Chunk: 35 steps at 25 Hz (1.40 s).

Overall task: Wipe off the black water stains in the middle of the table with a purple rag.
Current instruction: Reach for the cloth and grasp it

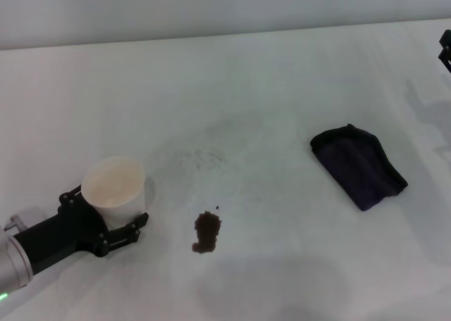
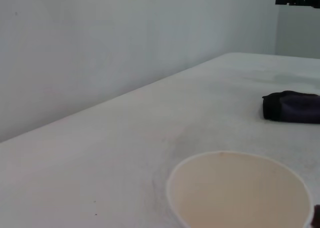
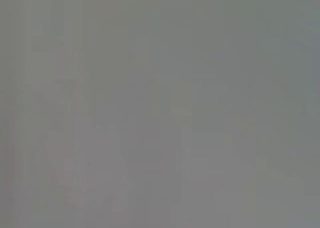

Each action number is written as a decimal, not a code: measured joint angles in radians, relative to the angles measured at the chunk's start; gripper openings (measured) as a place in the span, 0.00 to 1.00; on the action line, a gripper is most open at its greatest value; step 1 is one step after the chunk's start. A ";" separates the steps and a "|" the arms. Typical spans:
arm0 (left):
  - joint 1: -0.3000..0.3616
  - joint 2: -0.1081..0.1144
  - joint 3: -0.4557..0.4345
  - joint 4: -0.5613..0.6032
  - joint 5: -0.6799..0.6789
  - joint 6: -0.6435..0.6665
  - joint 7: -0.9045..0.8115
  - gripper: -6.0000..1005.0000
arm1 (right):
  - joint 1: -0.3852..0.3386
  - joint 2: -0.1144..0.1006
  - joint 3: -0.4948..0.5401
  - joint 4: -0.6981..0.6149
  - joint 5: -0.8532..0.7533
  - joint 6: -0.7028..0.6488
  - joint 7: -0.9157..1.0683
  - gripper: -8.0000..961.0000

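The surface, wide, white and marked with faint grey smudges, fills the head view up to a pale wall at the back; its near and side edges are cut off by the frame. On its right part lies the purple rag, folded into a dark, rumpled pad, flat and well apart from everything else; the left wrist view shows it only in part, cut by the picture's edge. The left gripper sits low at the left, its black fingers open around a white paper cup that stands upright on the surface; the cup's lower wall is hidden behind the fingers, and in the left wrist view only its open rim and pale inside show. No writing or label can be read on cup, rag or arm. The black water stains lie near the middle, just right of the cup and apart from it: a small dark blotch with a tiny speck above it. The right gripper shows only as a black sliver at the far right edge, so I cannot tell how its fingers stand. The right wrist view is a blank grey field.
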 joint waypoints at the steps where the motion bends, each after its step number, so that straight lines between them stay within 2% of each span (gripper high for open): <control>1: 0.000 0.000 0.000 0.000 0.000 -0.001 0.002 0.78 | 0.000 0.000 0.000 0.000 0.000 0.000 -0.001 0.82; 9: 0.000 0.001 -0.007 -0.038 -0.005 -0.005 0.026 0.88 | -0.001 0.001 -0.002 0.000 0.000 0.014 -0.001 0.82; 12: 0.015 0.001 -0.005 -0.038 -0.022 -0.016 0.048 0.88 | -0.002 0.001 -0.002 0.000 0.000 0.023 0.001 0.82; 21: 0.124 0.005 -0.008 -0.043 -0.155 -0.146 0.172 0.88 | 0.006 0.002 -0.011 0.000 0.000 0.025 0.002 0.82; 27: 0.231 0.005 -0.010 -0.049 -0.274 -0.223 0.230 0.88 | -0.001 -0.001 -0.052 0.007 -0.018 0.063 0.006 0.82; 32: 0.296 0.008 -0.021 -0.054 -0.377 -0.266 0.261 0.88 | -0.054 -0.010 -0.172 0.071 -0.024 0.137 0.052 0.82; 35: 0.308 0.009 -0.075 -0.076 -0.406 -0.286 0.271 0.88 | -0.104 -0.015 -0.202 0.157 -0.027 0.126 0.234 0.81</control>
